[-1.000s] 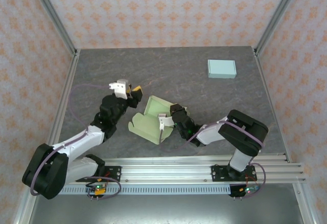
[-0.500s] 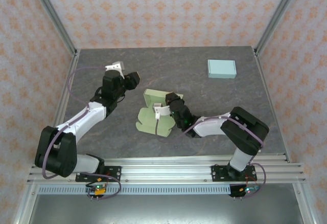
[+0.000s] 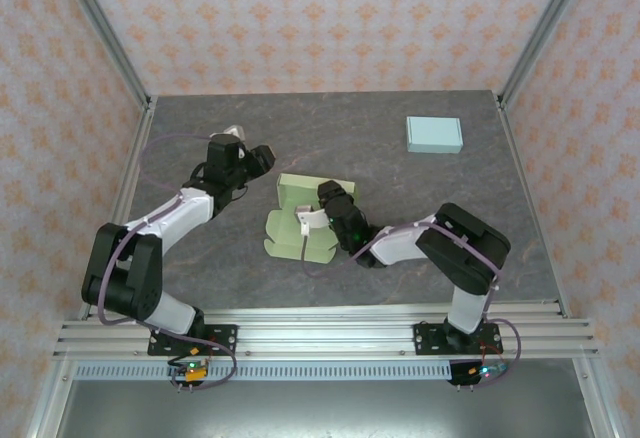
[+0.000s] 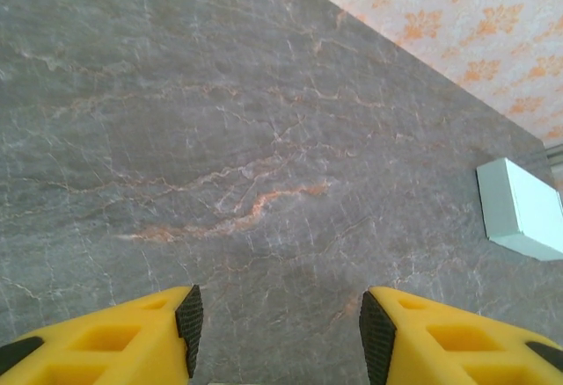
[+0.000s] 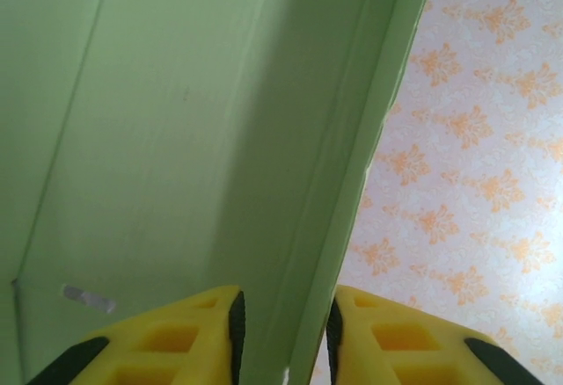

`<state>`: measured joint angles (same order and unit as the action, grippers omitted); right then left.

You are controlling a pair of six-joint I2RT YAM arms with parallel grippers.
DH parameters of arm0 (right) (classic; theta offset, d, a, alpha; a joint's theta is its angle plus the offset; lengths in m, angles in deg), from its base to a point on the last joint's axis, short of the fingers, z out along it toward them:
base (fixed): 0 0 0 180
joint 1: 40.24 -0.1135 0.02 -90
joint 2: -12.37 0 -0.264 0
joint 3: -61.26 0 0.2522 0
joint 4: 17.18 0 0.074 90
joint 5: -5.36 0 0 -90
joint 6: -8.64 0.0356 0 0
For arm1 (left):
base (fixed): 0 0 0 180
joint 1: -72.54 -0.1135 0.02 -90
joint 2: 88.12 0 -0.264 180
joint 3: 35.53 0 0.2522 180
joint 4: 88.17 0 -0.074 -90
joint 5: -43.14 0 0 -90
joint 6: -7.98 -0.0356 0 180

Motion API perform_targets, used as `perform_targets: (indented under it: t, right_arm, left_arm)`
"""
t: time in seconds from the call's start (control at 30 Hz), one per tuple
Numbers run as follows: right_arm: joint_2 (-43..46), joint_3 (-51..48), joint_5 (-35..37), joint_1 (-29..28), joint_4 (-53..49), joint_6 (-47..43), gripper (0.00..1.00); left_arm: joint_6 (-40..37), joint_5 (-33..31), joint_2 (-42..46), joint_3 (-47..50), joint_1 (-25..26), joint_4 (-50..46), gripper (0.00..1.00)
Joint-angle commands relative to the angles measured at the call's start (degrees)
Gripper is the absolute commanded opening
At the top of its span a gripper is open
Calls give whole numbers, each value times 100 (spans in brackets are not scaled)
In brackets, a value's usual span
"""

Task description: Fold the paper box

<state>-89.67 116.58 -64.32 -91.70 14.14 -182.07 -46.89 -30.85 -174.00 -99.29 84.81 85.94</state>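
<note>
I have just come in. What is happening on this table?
A two-armed robot is folding a light green paper box in the middle of the grey table. The right hand straddles one raised wall of the box. The left hand hangs open over bare table, apart from the box.

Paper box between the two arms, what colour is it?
The paper box is pale green, clearest in the top external view.

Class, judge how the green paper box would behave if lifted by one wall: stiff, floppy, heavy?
Likely light: the green paper box is thin sheet, half unfolded. Probably floppy: its wall between the fingers of the right gripper looks thin.
</note>
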Motion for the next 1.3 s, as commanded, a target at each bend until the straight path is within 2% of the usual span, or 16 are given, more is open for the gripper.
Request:
perform_targets:
  t: [0.0,0.07,0.13,0.17,0.2,0.27,0.33,0.4,0.5,0.57,0.63,0.7,0.83,1.0,1.13,1.27]
  right_arm:
    - [466,-171,52,-72,-238,251,33]
    - [715,-253,-54,-109,-403,367,36]
    - [1030,-303,-298,-133,-756,609,44]
    - [1229,-322,-440,-141,-975,764,55]
    - [1376,-320,-561,-145,-1156,890,77]
    - [1700,-298,-798,-142,-1664,1118,85]
    - [1972,-289,-988,-145,-1965,1335,86]
    - [2283,-238,-1205,-87,-2194,1923,87]
    - [2868,199,-2233,330,-3299,3796,84]
    - [3159,277,-3212,862,-3383,5399,84]
    - [3232,304,-3818,1384,-3237,6947,83]
    - [3189,336,-4134,1774,-3234,8001,83]
    - [2949,502,-4240,2290,-3431,9754,80]
    - [2734,364,-4496,2654,-3265,11031,79]
    - [2656,233,-4617,2835,-3490,11516,79]
    - [2616,84,-5103,2959,-3607,11822,79]
  left_arm:
    - [116,393,-155,-47,-11,-121,53]
    - [187,460,-189,-31,-9,-179,53]
    - [189,502,-208,-59,-8,-287,53]
    - [162,581,-234,-84,-12,-333,53]
    - [160,682,-280,-112,-14,-363,53]
    - [183,971,-390,-188,-13,-403,53]
    - [217,1127,-437,-184,-14,-392,53]
    - [229,1169,-431,-185,-13,-405,53]
    - [222,1336,-429,-216,-12,-474,53]
    - [222,1442,-390,-191,-1,-520,53]
    - [214,1483,-321,-129,12,-567,53]
    - [166,1509,-272,-54,34,-594,52]
    - [152,1559,-266,155,84,-527,50]
    - [225,1466,-247,576,117,-101,41]
    - [204,1290,-127,922,160,132,38]
    - [320,1135,-75,1141,194,346,38]
